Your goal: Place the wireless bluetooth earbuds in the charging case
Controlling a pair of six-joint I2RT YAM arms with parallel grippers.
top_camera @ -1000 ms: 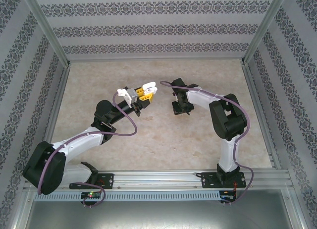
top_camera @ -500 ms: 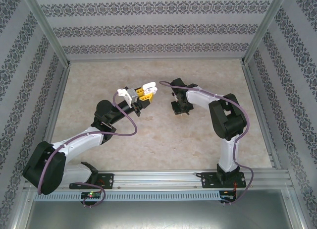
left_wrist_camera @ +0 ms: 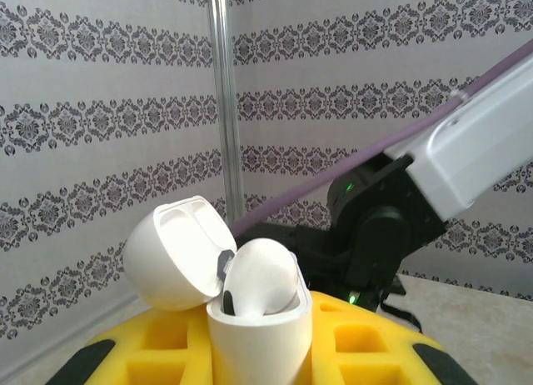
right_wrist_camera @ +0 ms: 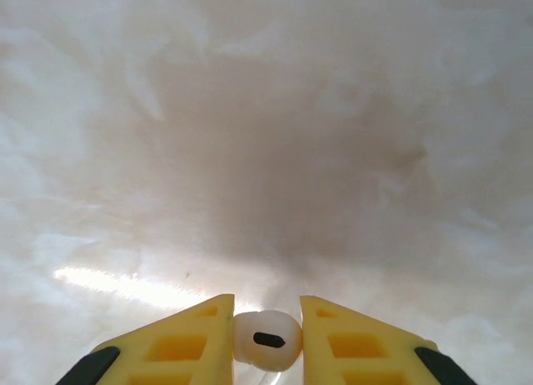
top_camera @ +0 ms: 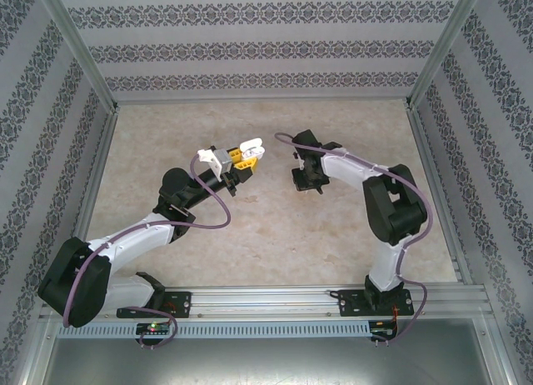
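Observation:
My left gripper (top_camera: 242, 157) is shut on a white charging case (left_wrist_camera: 260, 335), held upright above the table. Its lid (left_wrist_camera: 177, 253) hangs open to the left, and one white earbud (left_wrist_camera: 262, 277) sits in the case's well. From above, the case (top_camera: 248, 147) shows as a white shape at the yellow fingertips. To its right, my right gripper (top_camera: 306, 182) points down at the table. In the right wrist view its yellow fingers (right_wrist_camera: 187, 345) pinch a second white earbud (right_wrist_camera: 266, 339), dark slot facing the camera, just above the marbled surface.
The beige marbled table (top_camera: 250, 235) is boxed in by patterned walls with metal corner posts (left_wrist_camera: 223, 102). The right arm's black wrist (left_wrist_camera: 383, 235) stands close behind the case in the left wrist view.
The right arm's elbow has swung outward to the right and its gripper has shifted slightly right. The left arm and case have stayed put.

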